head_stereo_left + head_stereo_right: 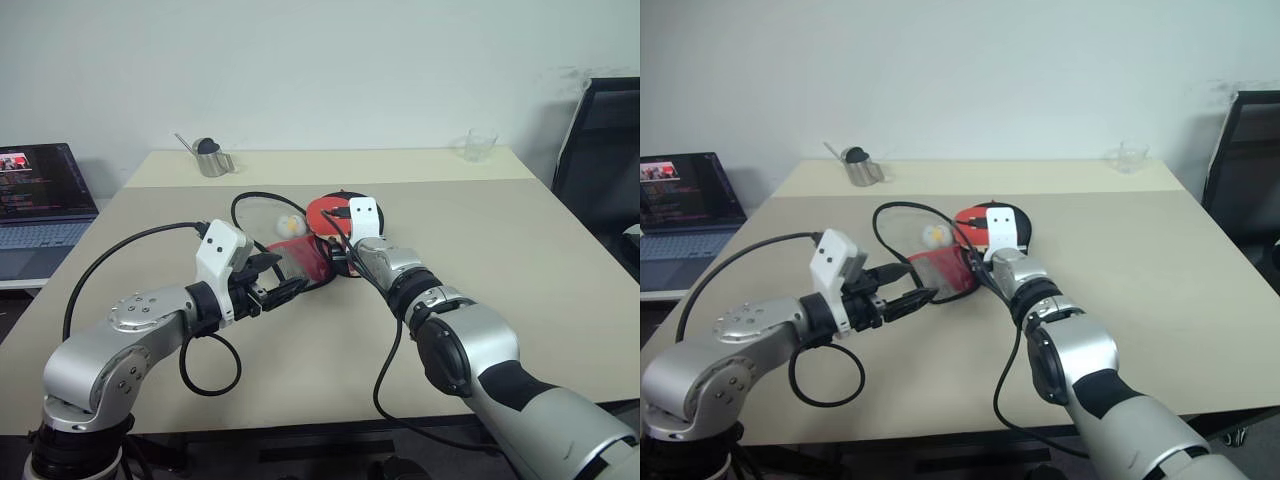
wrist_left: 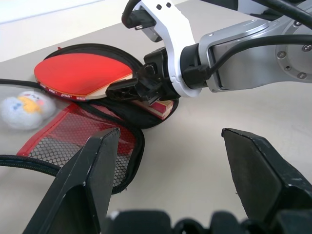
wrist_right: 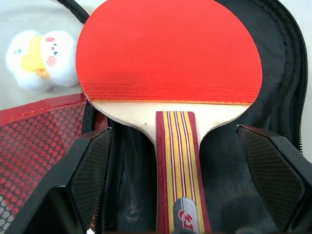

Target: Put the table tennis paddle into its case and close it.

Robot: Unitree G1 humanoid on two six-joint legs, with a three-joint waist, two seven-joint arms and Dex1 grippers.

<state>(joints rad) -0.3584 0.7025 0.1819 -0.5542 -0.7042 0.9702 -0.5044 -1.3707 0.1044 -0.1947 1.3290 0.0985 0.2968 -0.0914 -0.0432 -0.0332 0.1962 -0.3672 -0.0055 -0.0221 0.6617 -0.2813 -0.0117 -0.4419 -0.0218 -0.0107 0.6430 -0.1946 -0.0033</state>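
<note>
Nearest the robot, the left gripper [image 1: 277, 289] hovers above the table [image 1: 520, 250] with its fingers spread wide and nothing between them, just short of the case's folded-back red mesh flap [image 2: 73, 136].

Beyond it, the right gripper [image 3: 183, 180] also stands wide open and holds nothing; in its wrist view the two pads flank the paddle's handle without touching it. The paddle [image 3: 168, 53] lies flat on the black lining of the open case [image 3: 273, 73], red blade away from the fingers, striped handle running straight back toward them. Its long axis thus lines up with the right arm's reach, and the right gripper is plainly the nearer of the two. The handle's butt seems to sit at the case's narrow end, though the gripper hides that spot.

The paddle looks seated, so what remains is probably to fold the flap over and run the zip. That move turns on the flap, which lies to the left of the paddle, on the left gripper's side.

A plush keychain [image 3: 39, 58] rests on the case's opened flap, just beyond the red mesh.

Count: one paddle, one case, one keychain, two grippers, both empty.
</note>
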